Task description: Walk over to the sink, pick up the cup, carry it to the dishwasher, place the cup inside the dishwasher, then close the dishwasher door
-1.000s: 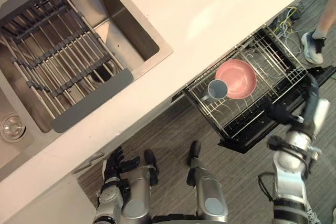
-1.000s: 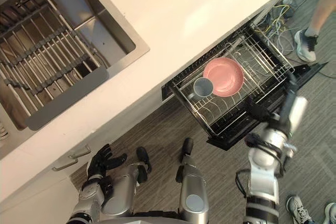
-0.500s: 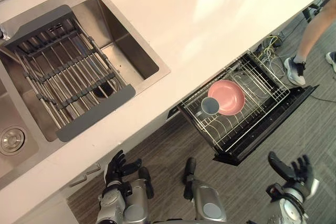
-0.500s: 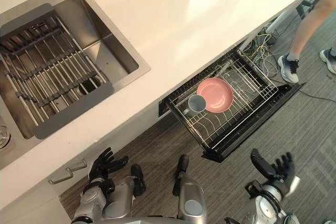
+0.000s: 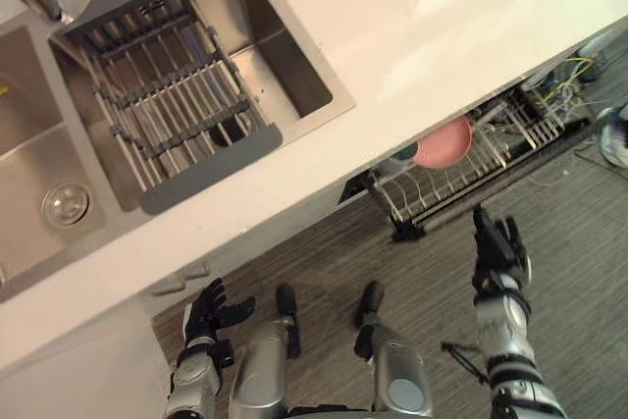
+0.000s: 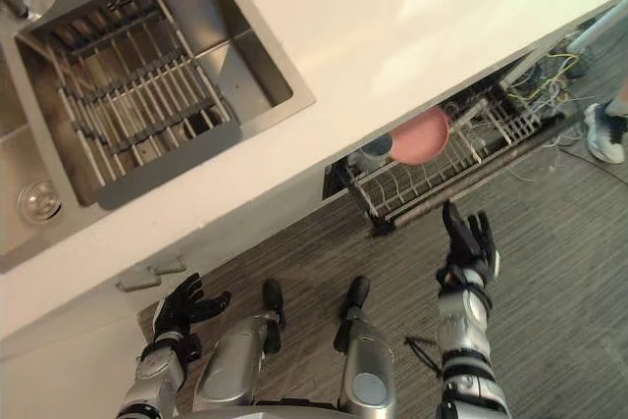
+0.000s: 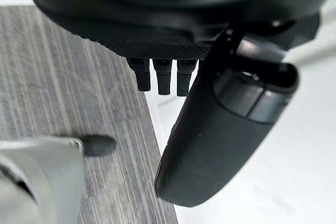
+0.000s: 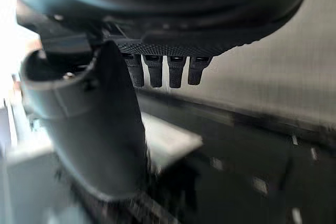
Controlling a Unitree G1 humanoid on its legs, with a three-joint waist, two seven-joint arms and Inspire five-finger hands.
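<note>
While cup [image 6: 373, 152] sits in rack [image 6: 414, 189], right hand [image 6: 469, 242] spread, empty; left hand [image 5: 206, 311] relaxed.

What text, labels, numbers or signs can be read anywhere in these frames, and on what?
None can be read.
The counter, sink, dishwasher rack, plate and cup bear no visible print; nor do the left hand or right hand.
</note>
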